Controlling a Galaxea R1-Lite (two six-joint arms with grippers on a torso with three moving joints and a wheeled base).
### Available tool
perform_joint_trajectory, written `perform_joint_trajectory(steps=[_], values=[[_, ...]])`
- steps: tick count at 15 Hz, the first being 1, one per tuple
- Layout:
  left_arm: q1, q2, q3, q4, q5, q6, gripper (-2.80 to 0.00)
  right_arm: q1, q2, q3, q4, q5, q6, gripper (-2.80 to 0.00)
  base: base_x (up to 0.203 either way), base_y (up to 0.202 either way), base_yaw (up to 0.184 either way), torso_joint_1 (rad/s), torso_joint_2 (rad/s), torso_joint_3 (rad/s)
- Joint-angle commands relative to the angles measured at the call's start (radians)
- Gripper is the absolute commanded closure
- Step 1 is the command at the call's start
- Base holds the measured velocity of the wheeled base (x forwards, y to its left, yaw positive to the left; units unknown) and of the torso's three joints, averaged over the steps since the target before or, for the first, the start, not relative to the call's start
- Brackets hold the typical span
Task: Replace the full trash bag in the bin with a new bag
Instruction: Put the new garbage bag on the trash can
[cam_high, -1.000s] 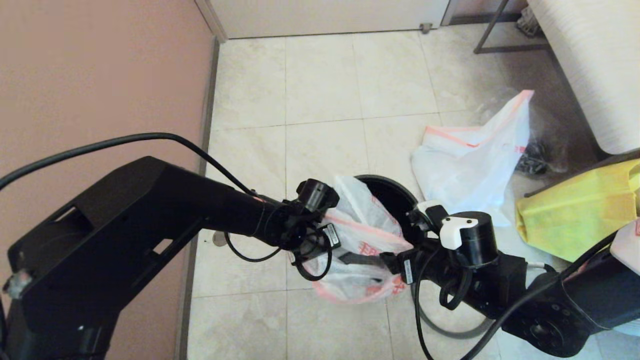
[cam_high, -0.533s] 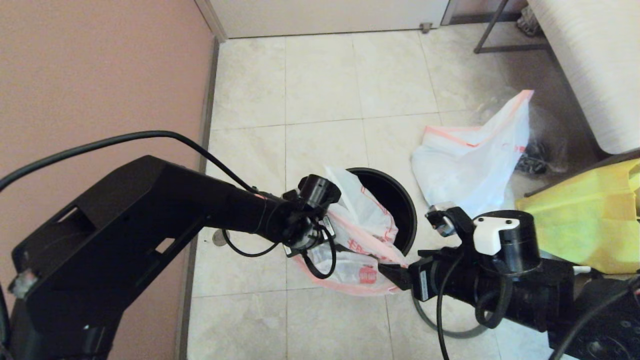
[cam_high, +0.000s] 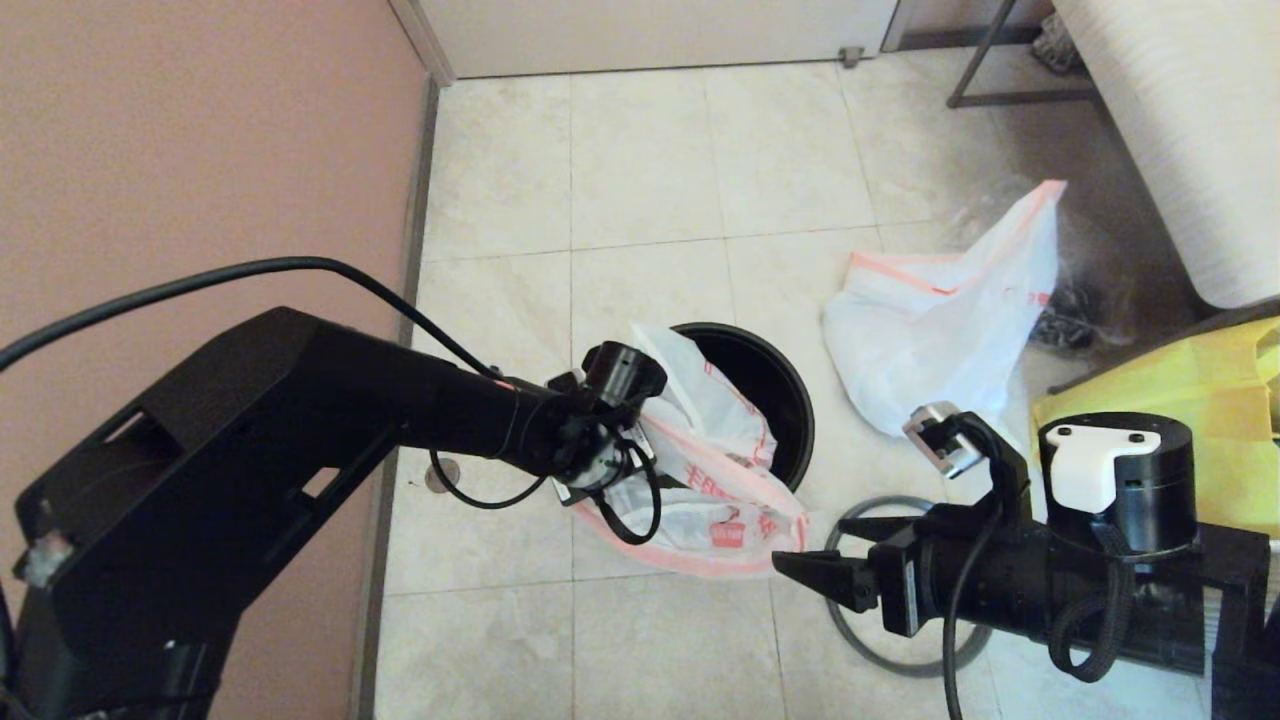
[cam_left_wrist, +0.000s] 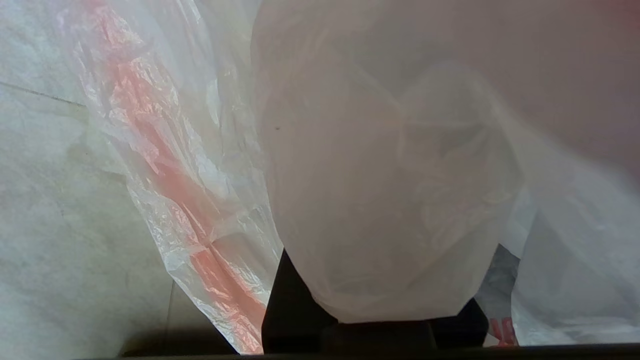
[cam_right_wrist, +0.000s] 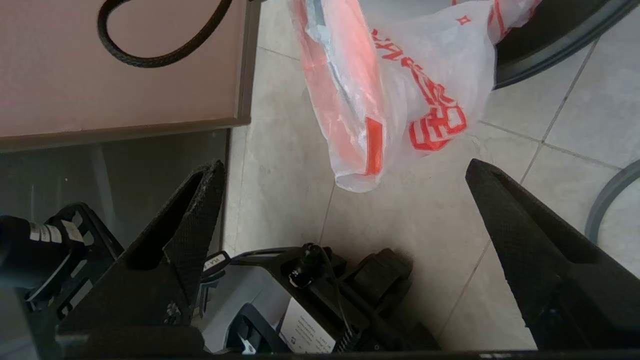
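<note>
The new bag is pinched at one edge by the left gripper, jaws clamped together on the film, and is draped half over the near rim of the bin, the rest hanging outside toward the floor. That hold is probably meant to anchor one side so the mouth can be spread. The right gripper is held just off the bag's lower corner, jaws wide apart, nothing in them; a fresh grab on the pink-orange hem looks likely. The grey ring is seen lying on the tiles under the right arm, not on the bin, so the liner is not yet locked. The full trash bag is parked on the floor, just beside the bin. The left wrist view is almost wholly filled by film, so the pinch itself is hidden there. The right wrist view gives the red characters, the free hanging corner and both open fingers.
</note>
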Motion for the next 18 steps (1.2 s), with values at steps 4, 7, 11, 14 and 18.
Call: perform_joint_trajectory(steps=[4, 7, 11, 14, 18], values=[[0.041, -0.049, 0.022, 0.009, 0.018, -0.033, 0.00, 0.026, -0.003, -0.020, 0.003, -0.020, -0.021, 0.00, 0.000, 0.000, 0.000, 0.000, 0.00, 0.000], [0.030, -0.051, 0.020, 0.009, 0.013, -0.034, 0.00, 0.100, 0.082, -0.087, 0.067, -0.190, -0.124, 0.00, 0.000, 0.000, 0.000, 0.000, 0.00, 0.000], [0.022, -0.037, 0.021, 0.008, 0.002, -0.033, 0.00, 0.156, 0.169, -0.193, 0.072, -0.228, -0.192, 0.00, 0.000, 0.000, 0.000, 0.000, 0.00, 0.000], [0.022, -0.041, 0.035, 0.008, -0.063, -0.047, 0.00, 0.153, 0.215, -0.230, 0.059, -0.243, -0.204, 0.00, 0.000, 0.000, 0.000, 0.000, 0.00, 0.000], [0.020, -0.068, 0.066, 0.004, -0.112, -0.055, 0.00, 0.099, 0.317, -0.290, 0.034, -0.313, -0.226, 0.00, 0.000, 0.000, 0.000, 0.000, 0.00, 0.000]])
